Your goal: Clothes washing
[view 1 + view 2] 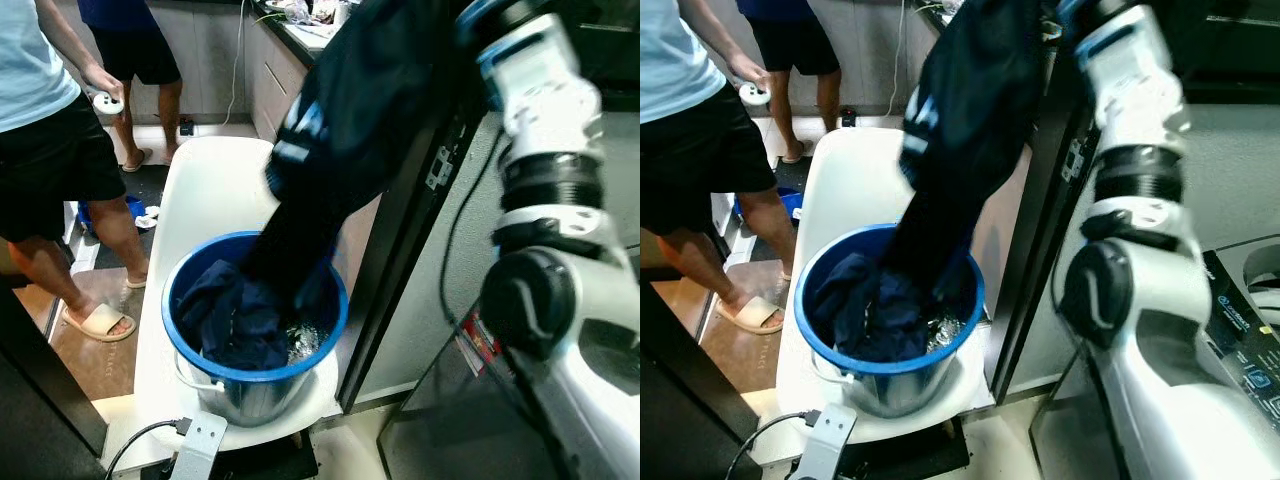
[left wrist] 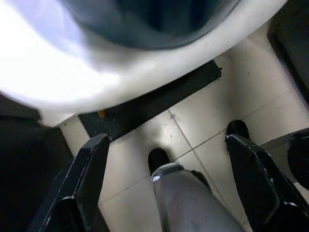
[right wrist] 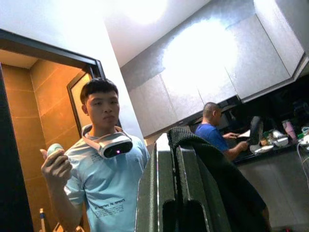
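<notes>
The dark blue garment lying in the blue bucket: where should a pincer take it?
Grip the dark blue garment at its bunched top fold, coming straight down from above; the blue bucket wall blocks side approaches, and the hanging garment crowds the bucket's right.

Right hand (image 3: 169,179) out of view above, holding up dark garment (image 1: 350,110).

I see a person in a light blue shirt (image 3: 104,179) and sandals (image 1: 97,321) holding a white controller (image 1: 108,102). Behind, a second person in dark blue (image 3: 212,135) stands at the kitchen counter (image 1: 300,40).
</notes>
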Available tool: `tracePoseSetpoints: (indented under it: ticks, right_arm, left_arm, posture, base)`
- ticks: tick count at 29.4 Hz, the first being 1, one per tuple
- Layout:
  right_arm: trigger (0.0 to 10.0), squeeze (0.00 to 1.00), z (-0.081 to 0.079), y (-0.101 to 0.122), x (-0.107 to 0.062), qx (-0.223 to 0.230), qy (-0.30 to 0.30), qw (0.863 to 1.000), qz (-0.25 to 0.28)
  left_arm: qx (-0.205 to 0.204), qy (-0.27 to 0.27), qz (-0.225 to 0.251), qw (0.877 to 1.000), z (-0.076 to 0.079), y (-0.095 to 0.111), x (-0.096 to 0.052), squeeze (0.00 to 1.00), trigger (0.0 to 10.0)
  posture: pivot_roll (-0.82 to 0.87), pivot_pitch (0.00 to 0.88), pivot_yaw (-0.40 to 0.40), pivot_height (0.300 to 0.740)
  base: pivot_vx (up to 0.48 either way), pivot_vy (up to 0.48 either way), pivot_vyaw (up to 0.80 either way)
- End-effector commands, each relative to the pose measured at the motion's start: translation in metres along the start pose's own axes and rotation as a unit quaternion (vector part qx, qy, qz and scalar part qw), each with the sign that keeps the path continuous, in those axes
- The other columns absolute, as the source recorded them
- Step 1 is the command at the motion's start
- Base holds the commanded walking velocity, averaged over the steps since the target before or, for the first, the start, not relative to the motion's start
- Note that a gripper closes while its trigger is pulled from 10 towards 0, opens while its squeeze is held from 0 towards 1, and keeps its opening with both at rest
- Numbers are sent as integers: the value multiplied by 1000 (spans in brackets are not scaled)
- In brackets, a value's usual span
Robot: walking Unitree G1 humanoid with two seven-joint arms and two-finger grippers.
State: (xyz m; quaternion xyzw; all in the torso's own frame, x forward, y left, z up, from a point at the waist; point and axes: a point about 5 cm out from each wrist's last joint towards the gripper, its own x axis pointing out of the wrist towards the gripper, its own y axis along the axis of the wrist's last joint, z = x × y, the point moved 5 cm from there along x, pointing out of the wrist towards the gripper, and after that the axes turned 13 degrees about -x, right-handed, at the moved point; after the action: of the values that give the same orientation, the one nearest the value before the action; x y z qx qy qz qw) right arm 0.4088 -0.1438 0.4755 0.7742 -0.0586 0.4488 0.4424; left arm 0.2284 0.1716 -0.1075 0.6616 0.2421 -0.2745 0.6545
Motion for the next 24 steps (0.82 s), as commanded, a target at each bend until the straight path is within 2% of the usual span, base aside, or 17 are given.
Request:
tracePoseSetpoints:
  ticks: [1,7,8,12,18,24]
  right_arm:
    - [0,0,5,13,-5,3,5,999,32]
    - [0,0,16,30,-12,-31,4,999,43]
    - [0,0,25,41,-13,-42,-12,997,58]
    - [0,0,35,53,-15,-55,-29,996,68]
    - [0,0,46,65,-19,-73,-46,994,71]
    - [0,0,44,56,-20,-77,-42,994,58]
  left_arm:
    - [1,-1,-10,1000,-1,-4,-1,0,10000]
    - [1,1,-10,1000,-3,-4,-1,0,10000]
    - [2,1,-11,1000,-4,-5,-1,0,10000]
    - [2,1,-12,1000,-4,-5,-1,0,10000]
    - [1,3,-13,1000,-6,-6,-2,0,10000]
    - [0,2,-15,1000,-6,-9,-3,0,10000]
  posture:
    - [203,0,-118,740]
    - [199,0,-109,740]
    - [198,0,-106,740]
    - [200,0,-103,740]
    - [199,0,-102,740]
    - [196,0,-99,740]
  base:
    - [0,0,0]
    - [0,0,0]
    - [0,0,0]
    - [0,0,0]
    - [0,0,-800]
    - [0,0,-800]
